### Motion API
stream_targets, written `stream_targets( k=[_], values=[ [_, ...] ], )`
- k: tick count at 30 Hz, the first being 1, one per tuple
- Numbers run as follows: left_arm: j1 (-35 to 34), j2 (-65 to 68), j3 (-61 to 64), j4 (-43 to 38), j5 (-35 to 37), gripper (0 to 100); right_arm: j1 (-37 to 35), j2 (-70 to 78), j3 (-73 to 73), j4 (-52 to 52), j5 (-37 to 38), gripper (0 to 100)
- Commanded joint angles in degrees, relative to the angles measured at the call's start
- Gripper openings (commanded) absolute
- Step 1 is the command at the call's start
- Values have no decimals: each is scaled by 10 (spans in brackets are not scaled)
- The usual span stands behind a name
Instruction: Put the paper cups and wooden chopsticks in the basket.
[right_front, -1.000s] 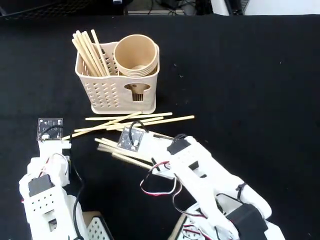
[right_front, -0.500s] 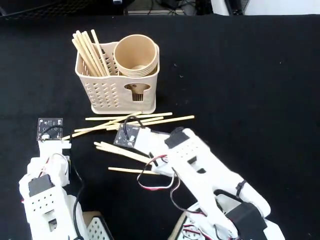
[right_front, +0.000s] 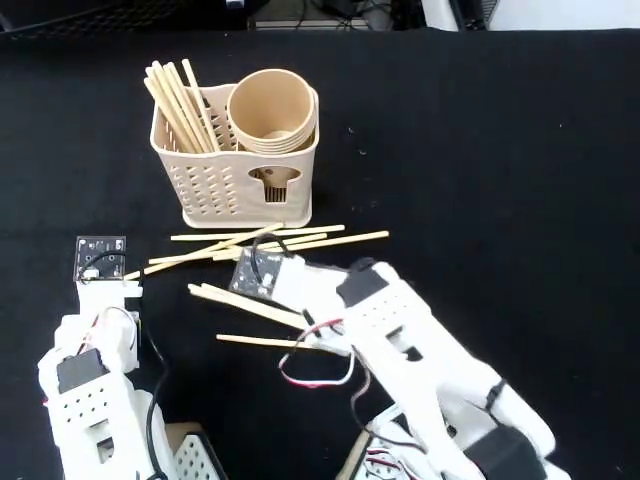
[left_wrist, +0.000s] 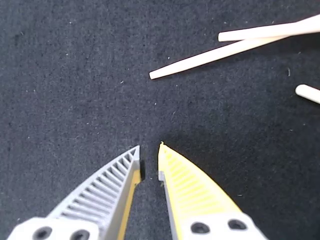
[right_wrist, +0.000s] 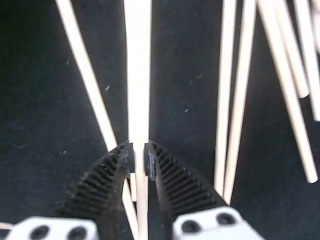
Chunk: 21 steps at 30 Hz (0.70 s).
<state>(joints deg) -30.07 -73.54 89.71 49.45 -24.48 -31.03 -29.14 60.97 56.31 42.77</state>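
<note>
A cream basket stands at the back left, holding stacked paper cups and a bundle of chopsticks. Loose wooden chopsticks lie fanned in front of it, with a pair and a single one nearer the arms. My right gripper hangs low over the pair, its black jaws shut on a chopstick that runs between them. Over bare cloth at the front left sits my left gripper, slightly open and holding nothing, with two chopstick tips just ahead.
Black cloth covers the table, with open room to the right of the basket. Several more chopsticks lie close beside the right gripper. The right arm's white body crosses the front middle.
The right gripper rose a little. One chopstick was left lying apart, nearer the front. The left arm stayed still.
</note>
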Motion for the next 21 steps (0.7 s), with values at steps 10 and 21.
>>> stream_targets(
  k=[10,21],
  values=[
    [3,2,-1,-12,-1,83,-30,-73,71,16,-1,229],
    [3,2,-1,-11,-1,83,-66,-73,116,-52,-27,230]
  ],
)
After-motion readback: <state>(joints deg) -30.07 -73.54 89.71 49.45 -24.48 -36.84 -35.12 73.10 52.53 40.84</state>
